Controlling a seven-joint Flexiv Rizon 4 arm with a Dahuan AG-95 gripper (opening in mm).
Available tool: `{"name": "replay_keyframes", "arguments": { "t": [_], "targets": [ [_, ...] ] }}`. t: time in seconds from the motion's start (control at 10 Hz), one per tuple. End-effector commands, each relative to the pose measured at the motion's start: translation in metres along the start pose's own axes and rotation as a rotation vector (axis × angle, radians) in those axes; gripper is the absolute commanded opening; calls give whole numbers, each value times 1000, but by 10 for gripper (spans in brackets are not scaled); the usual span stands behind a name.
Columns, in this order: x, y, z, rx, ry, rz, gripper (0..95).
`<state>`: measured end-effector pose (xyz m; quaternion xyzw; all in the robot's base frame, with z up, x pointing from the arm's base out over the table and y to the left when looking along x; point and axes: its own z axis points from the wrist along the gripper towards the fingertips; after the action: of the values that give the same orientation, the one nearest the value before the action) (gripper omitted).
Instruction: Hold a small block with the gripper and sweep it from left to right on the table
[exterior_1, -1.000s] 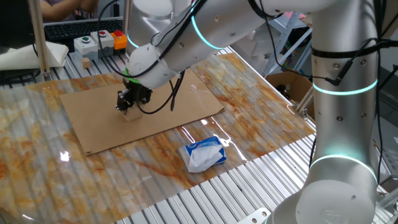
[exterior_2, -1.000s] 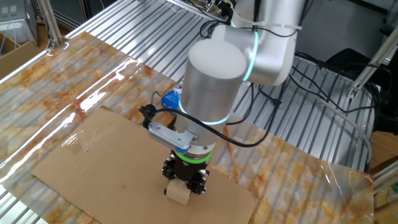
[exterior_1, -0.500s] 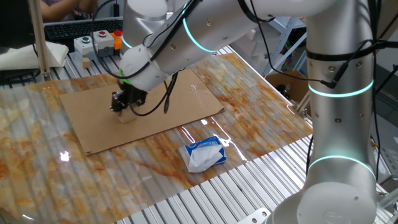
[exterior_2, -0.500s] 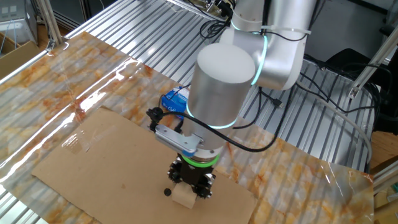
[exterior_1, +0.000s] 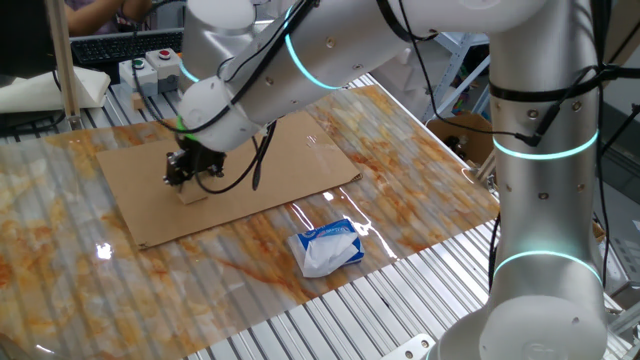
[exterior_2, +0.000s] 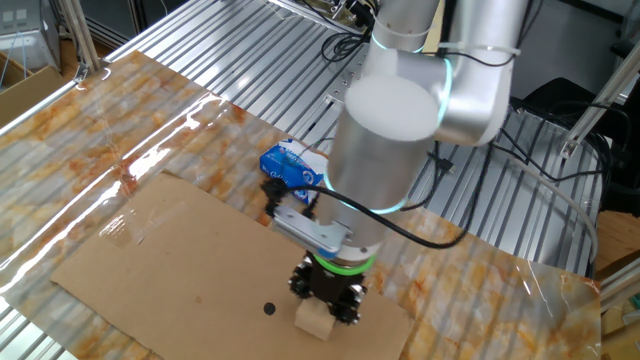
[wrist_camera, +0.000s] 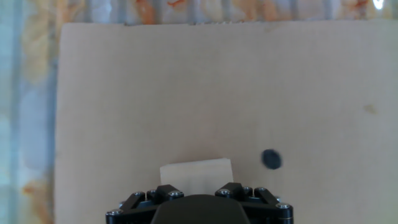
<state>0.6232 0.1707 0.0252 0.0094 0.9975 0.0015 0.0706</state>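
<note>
The small block (exterior_1: 193, 192) is a light-tan wooden cube resting on the brown cardboard sheet (exterior_1: 270, 165) of the table (exterior_1: 420, 190). My black gripper (exterior_1: 186, 172) with its green ring stands straight down over the cube, shut on it. From the other side, the small block (exterior_2: 314, 319) pokes out below the gripper (exterior_2: 328, 297), near the cardboard's (exterior_2: 170, 250) front edge. In the hand view the small block (wrist_camera: 196, 172) sits between the jaws of the gripper (wrist_camera: 198, 190). A black dot (wrist_camera: 271, 159) marks the cardboard just right of it.
A white-and-blue soft packet (exterior_1: 325, 248) lies on the marbled sheet in front of the cardboard. A button box (exterior_1: 160, 68) stands at the back on the ribbed slats. An open cardboard box (exterior_1: 465, 135) sits beyond the table's right edge.
The gripper has slid across the cardboard with the block in it: leftward in one fixed view, rightward in the other. The black dot has come out from under the gripper.
</note>
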Motion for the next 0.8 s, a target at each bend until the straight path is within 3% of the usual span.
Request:
{"name": "replay_keyframes", "arguments": {
  "t": [0.1, 0.8],
  "targets": [
    [4, 9, -2, -3, 2, 16, 0],
    [20, 43, -2, -4, 0, 30, 0]
  ]
}}
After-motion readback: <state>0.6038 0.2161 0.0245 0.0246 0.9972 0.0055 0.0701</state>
